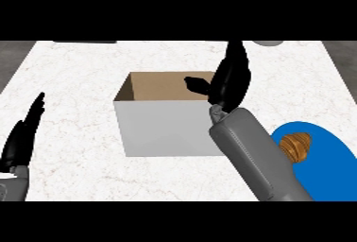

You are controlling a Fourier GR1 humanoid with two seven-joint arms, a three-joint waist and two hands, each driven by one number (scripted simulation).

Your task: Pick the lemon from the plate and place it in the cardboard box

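The cardboard box [167, 128] stands open in the middle of the counter, pale outside and brown inside. My right hand [230, 82] is over the box's right rim, fingers straight and pointing away from me, thumb stretched left over the opening. It holds nothing that I can see. No lemon shows anywhere; the forearm hides part of the box's inside and part of the plate. The blue plate [329, 158] lies at the lower right, partly under my right forearm. My left hand [21, 137] rests open at the left edge, fingers up.
A brown ridged pastry [297, 145] lies on the blue plate beside my right forearm. A pale round object [268, 42] shows at the counter's far right edge, and a dark strip [83, 41] at the far left edge.
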